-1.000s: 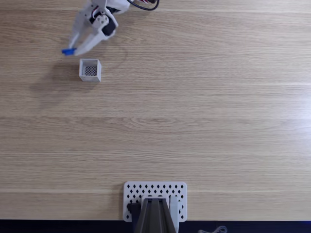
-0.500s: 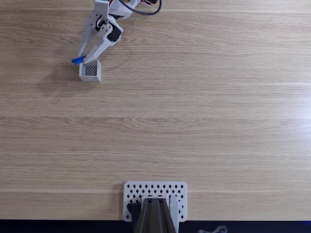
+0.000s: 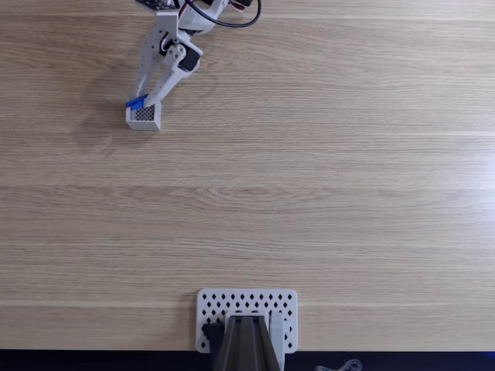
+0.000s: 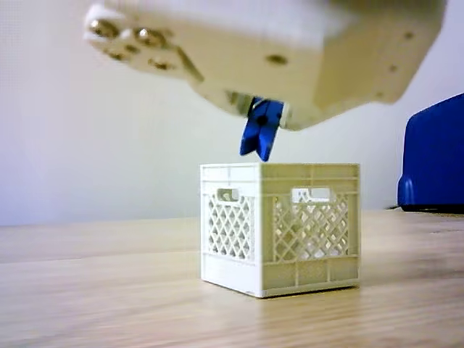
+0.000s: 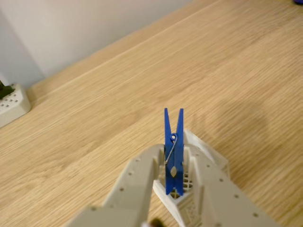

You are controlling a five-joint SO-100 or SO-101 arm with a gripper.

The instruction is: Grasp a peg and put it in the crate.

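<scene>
My gripper (image 3: 141, 103) is shut on the bright blue peg (image 3: 136, 102) and hangs over the top edge of the small white crate (image 3: 145, 120) at the upper left of the fixed view. From the side, the peg (image 4: 259, 130) hangs from the gripper (image 4: 264, 116) a little above the crate's (image 4: 280, 228) rim. In the wrist view the peg (image 5: 173, 151) stands clamped between my two fingers (image 5: 137, 182), with the crate (image 5: 208, 158) directly beneath it.
A flat white perforated plate (image 3: 247, 306) with a dark mount lies at the table's near edge in the fixed view, and its corner (image 5: 12, 101) appears in the wrist view. A blue object (image 4: 433, 156) stands at the right of the side view. Bare wood surrounds the crate.
The gripper has carried the peg down and to the right, from beside the crate's upper left corner to above its rim. The crate has not moved.
</scene>
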